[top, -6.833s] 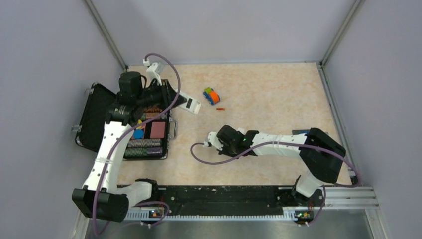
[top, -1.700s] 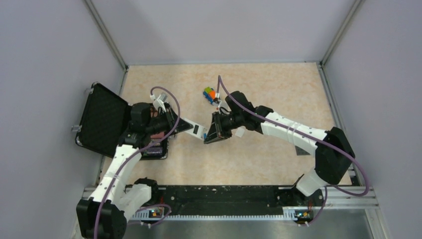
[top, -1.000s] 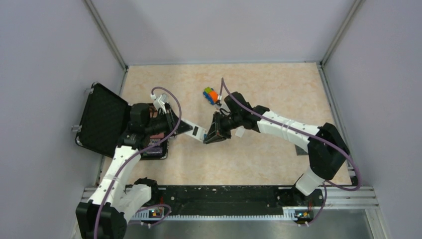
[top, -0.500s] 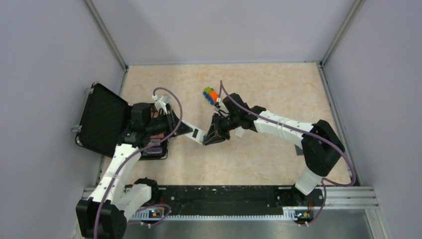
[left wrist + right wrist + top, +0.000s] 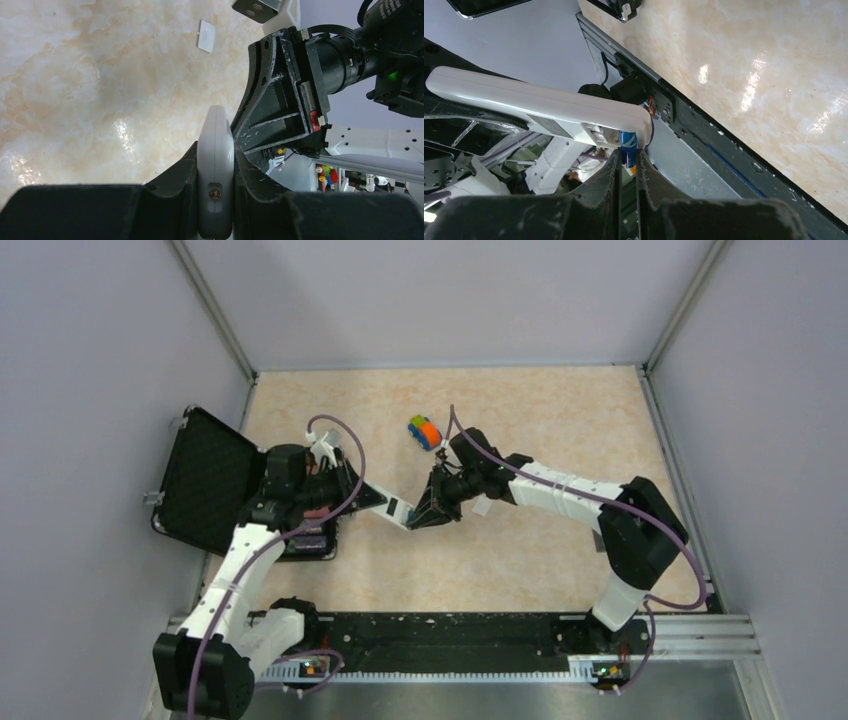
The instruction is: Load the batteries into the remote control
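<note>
My left pincer (image 5: 215, 156) clamps remote control (image 5: 215, 125), centre of top view. My right pincer (image 5: 627, 159) pinches blue battery (image 5: 628, 141), tip at remote control's underside end. Past second: meeting point creeps lower-left only; I judge blue battery not yet seated.

Remote control (image 5: 396, 508): small flat white bar, held off the table (image 5: 520, 420), left of its middle. One end is clamped in the left gripper (image 5: 374, 498); the other end is pointed toward the right gripper (image 5: 424, 516).
- Left wrist view: remote control (image 5: 215, 160) is seen edge-on, narrow white side up, pinched between both fingers.
- Right wrist view: plain white back (image 5: 524, 102) is shown, with a grey label and an open recess near the free end.

Blue battery (image 5: 628, 141): thin cylinder, gripped between the fingers of the right gripper (image 5: 628, 156), standing along them. Its far end is set against the recess at the remote's tip. How far it is seated cannot be told.
</note>
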Robot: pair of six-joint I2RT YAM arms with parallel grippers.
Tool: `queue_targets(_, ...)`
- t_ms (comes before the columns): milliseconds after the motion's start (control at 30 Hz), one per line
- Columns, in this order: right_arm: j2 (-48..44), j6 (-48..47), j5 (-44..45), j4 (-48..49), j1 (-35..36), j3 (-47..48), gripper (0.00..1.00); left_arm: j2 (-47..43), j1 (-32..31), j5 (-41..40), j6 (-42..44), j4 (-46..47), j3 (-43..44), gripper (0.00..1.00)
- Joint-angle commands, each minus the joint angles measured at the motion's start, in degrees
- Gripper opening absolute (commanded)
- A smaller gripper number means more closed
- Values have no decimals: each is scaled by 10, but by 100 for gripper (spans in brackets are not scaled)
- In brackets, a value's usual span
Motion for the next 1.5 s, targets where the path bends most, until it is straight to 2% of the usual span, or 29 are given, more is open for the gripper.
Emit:
queue_targets(0, 14, 42, 11, 14, -8, -22, 12, 8, 0, 11, -34, 15, 42, 0)
queue_targets(300, 20, 66, 10, 41, -10, -25, 23, 32, 0, 27, -36, 3, 46, 0)
queue_targets(633, 19, 77, 8, 66, -10, -24, 27, 40, 0, 9, -30, -5, 45, 0)
queue_targets(1133, -6, 70, 77, 52, -11, -14, 38, 52, 0, -16, -41, -5, 42, 0)
queue_targets(1267, -20, 65, 84, 60, -11, -13, 44, 56, 0, -19, -40, -5, 42, 0)
queue_targets(1467, -52, 43, 81, 69, -15, -20, 61, 62, 0, -20, -44, -7, 42, 0)
